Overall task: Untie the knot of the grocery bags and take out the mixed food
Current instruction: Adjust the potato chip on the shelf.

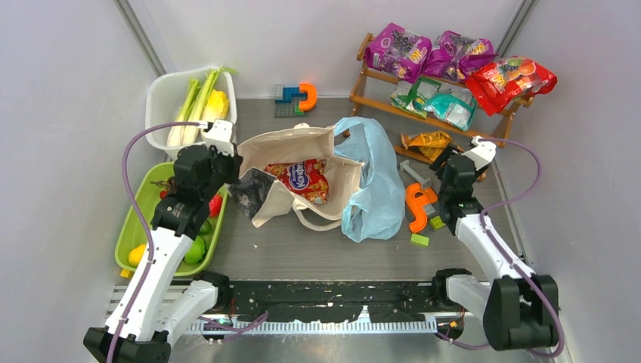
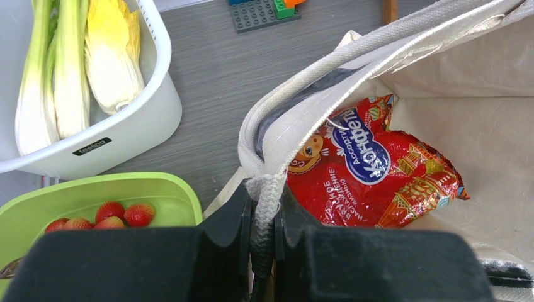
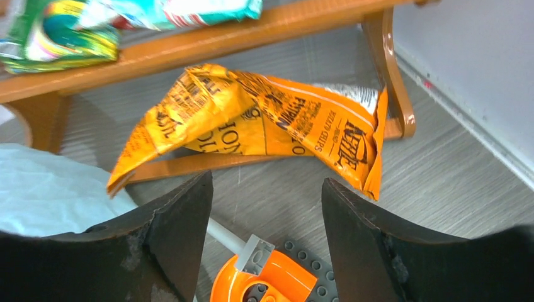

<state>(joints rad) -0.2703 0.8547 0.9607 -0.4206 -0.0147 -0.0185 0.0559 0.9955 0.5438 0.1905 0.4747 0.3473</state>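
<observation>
The cream canvas tote [image 1: 302, 151] lies open mid-table with a red snack packet [image 1: 306, 180] inside, also in the left wrist view [image 2: 371, 170]. My left gripper [image 1: 227, 162] is shut on the tote's woven strap [image 2: 267, 189] at its left rim. The light-blue plastic bag [image 1: 374, 189] lies slack to the right of the tote; no knot shows. My right gripper [image 3: 267, 189] is open and empty, just short of an orange snack packet [image 3: 264, 119] on the rack's lowest shelf. The green-white stalks [image 2: 56, 69] and yellow vegetable [image 2: 113, 50] lie in the white tub [image 1: 162, 94].
A green tray [image 1: 143, 219] at the left holds strawberries [image 2: 107, 214] and other small fruits. A wooden rack [image 1: 393, 110] at the back right carries purple packets [image 1: 401, 49], teal packets [image 1: 435, 98] and a red packet [image 1: 510, 76]. Orange toy bricks [image 3: 271, 277] lie under my right gripper.
</observation>
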